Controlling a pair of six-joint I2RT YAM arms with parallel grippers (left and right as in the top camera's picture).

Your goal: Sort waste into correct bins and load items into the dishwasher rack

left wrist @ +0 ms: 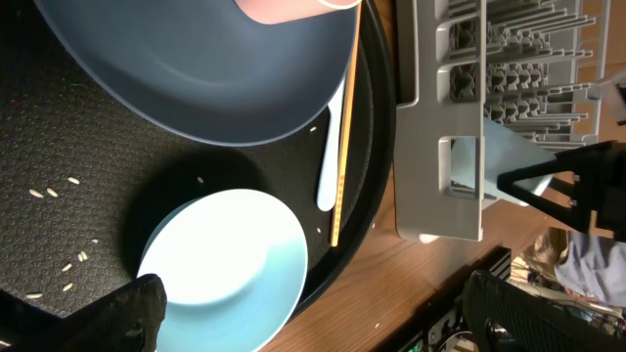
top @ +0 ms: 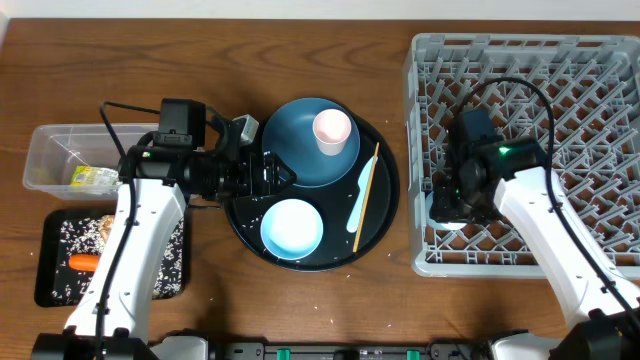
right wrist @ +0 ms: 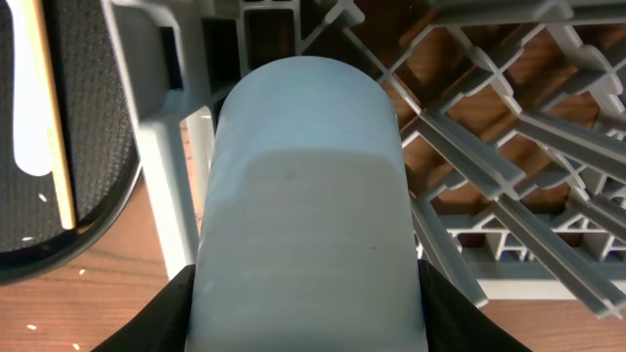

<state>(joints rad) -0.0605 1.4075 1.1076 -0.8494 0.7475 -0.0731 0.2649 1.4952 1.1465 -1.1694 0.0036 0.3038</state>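
My right gripper (right wrist: 308, 328) is shut on the small light-blue cup (right wrist: 305, 186), holding it at the front left corner of the grey dishwasher rack (top: 540, 60). My left gripper (left wrist: 313, 328) stands wide open over the round black tray (top: 385, 215), between the dark blue plate and the bowl (left wrist: 230, 269). The dark blue plate (top: 300, 150) carries the pink cup (top: 332, 128). The light-blue knife (top: 356, 205) and the wooden chopstick (top: 366, 183) lie side by side on the round tray's right part.
At the far left a clear tub (top: 45, 150) holds a yellow-green wrapper (top: 93, 178). In front of it a black rectangular tray (top: 50, 285) holds an orange carrot (top: 83, 263) and rice scraps (top: 85, 232). Loose rice grains lie on the round tray.
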